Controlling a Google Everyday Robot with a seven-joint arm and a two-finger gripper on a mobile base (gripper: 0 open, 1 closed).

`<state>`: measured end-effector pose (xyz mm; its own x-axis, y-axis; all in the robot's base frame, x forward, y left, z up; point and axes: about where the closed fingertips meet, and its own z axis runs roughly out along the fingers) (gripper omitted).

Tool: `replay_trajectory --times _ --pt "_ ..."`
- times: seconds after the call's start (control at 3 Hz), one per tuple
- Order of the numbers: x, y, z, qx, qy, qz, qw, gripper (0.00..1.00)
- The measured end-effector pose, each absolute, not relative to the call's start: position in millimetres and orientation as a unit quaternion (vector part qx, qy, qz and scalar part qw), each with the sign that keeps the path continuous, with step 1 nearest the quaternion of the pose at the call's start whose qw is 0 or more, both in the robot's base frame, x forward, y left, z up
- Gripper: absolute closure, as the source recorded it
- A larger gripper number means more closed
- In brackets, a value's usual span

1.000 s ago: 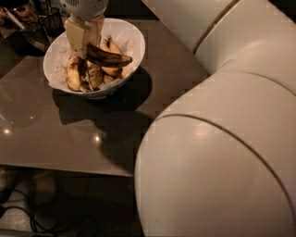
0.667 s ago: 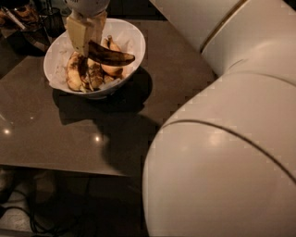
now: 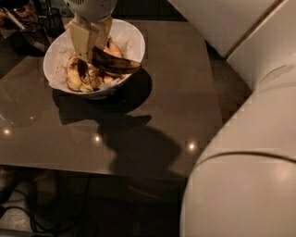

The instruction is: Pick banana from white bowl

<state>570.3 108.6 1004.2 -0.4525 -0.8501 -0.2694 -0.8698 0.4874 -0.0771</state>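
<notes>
Claw (image 3: pixel 94 46) above bowl (image 3: pixel 129 39), gripping banana (image 3: pixel 118 65); claw's top cut off at upper edge. Its fingers (image 3: pixel 82 41) hide banana's near end and fruit (image 3: pixel 74 74) beneath. Left of claw, clutter (image 3: pixel 23 14) too dark to tell. Right of it, arm (image 3: pixel 249 176) cut off.

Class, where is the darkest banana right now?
Upper left of the camera view: the banana lies across the right side of the white bowl, above the other bananas, its left end at the tip of the gripper.
</notes>
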Motion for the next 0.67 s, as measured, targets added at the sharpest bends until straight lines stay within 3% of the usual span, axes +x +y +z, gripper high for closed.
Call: replay_trajectory --times 0.67 --pt "560 110 1003 -0.507 0.848 0.045 0.145 1.0"
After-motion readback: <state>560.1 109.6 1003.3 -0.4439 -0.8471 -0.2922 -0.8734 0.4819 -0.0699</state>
